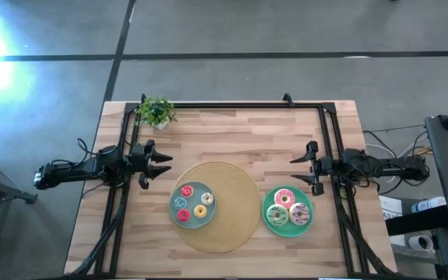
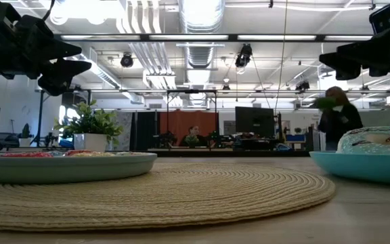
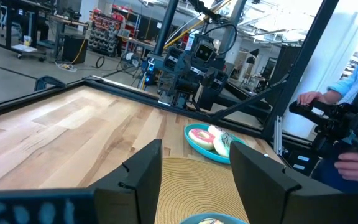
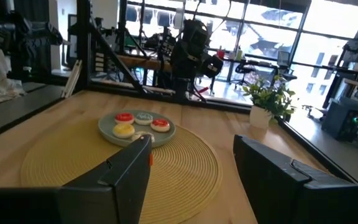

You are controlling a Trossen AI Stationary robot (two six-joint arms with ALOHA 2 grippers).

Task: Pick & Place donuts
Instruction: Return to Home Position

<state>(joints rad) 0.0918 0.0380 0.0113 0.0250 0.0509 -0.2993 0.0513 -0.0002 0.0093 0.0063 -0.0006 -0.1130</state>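
Observation:
Several small donuts [image 1: 192, 201], red, yellow and pale, lie on a grey-blue plate [image 1: 179, 217] that rests on a round woven mat [image 1: 232, 204]. Three bigger donuts [image 1: 289, 208], pink and pale iced, lie on a green plate [image 1: 274, 224] to the mat's right. My left gripper [image 1: 164, 166] hovers open above the table, left of the mat. My right gripper [image 1: 295, 171] hovers open to the right, just beyond the green plate. In the right wrist view the grey-blue plate [image 4: 107, 130] with its donuts [image 4: 142, 123] lies ahead of the fingers.
A small potted plant [image 1: 156, 112] stands at the table's far left corner. A black frame [image 1: 232, 106] runs along the far edge and both sides. Bare wood lies between the mat and the far edge. A person [image 2: 337, 120] stands in the room behind.

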